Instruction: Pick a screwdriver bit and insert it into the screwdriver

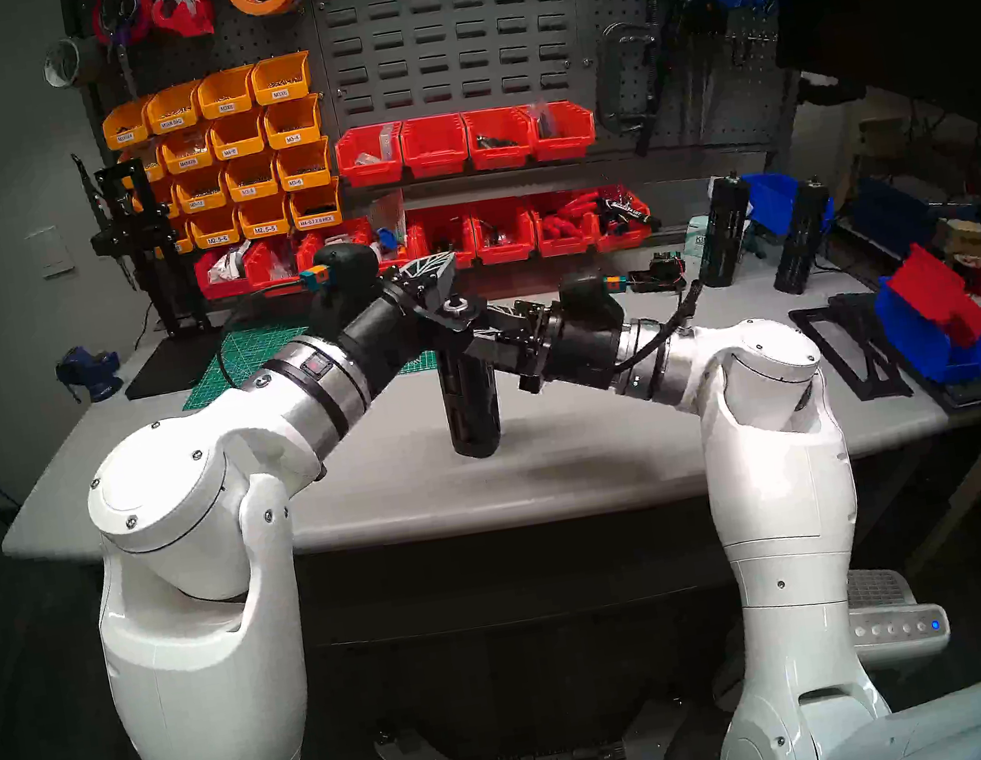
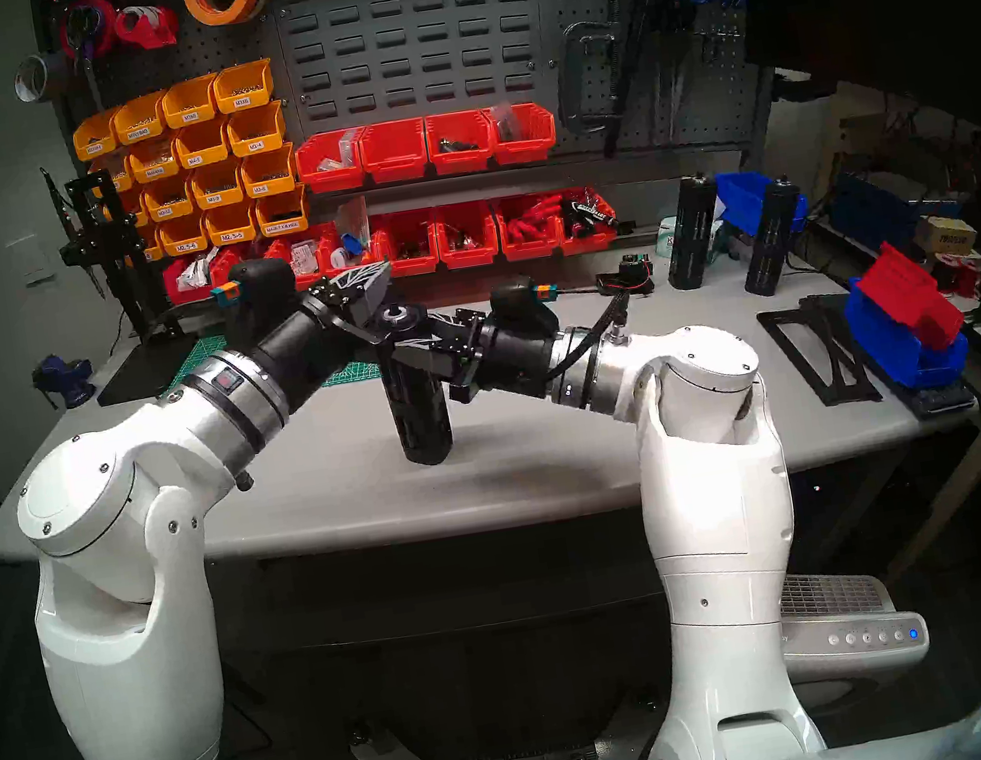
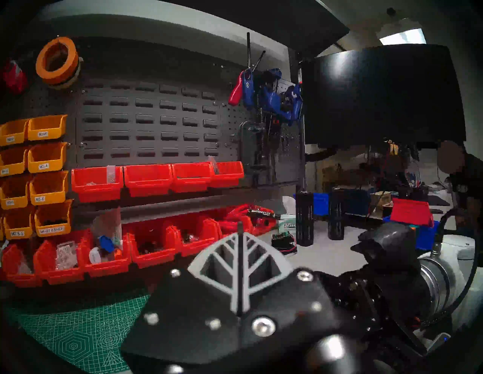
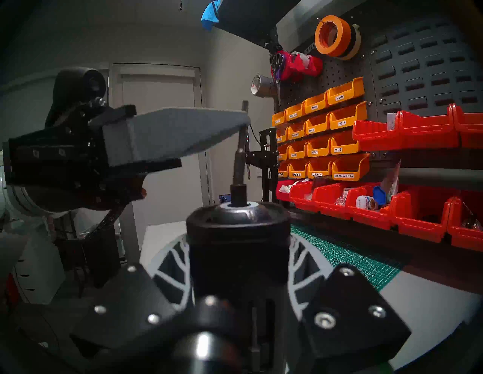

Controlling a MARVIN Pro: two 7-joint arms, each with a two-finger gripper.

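Screwdriver stood near table front edge, clamped by right gripper. Left gripper pinched screwdriver bit, tip apparently already in socket; release seemingly left.

Workshop, pegboard, parts bins, workbench

Both arms: glossy white shells, silver wrist rings, black forearms; grey ribbed fingers on black screwed plates.

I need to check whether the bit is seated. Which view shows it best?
Right wrist: the screwdriver bit stands in the screwdriver top, side-on. Left wrist shows it edge-on between fingers; head views hide it.
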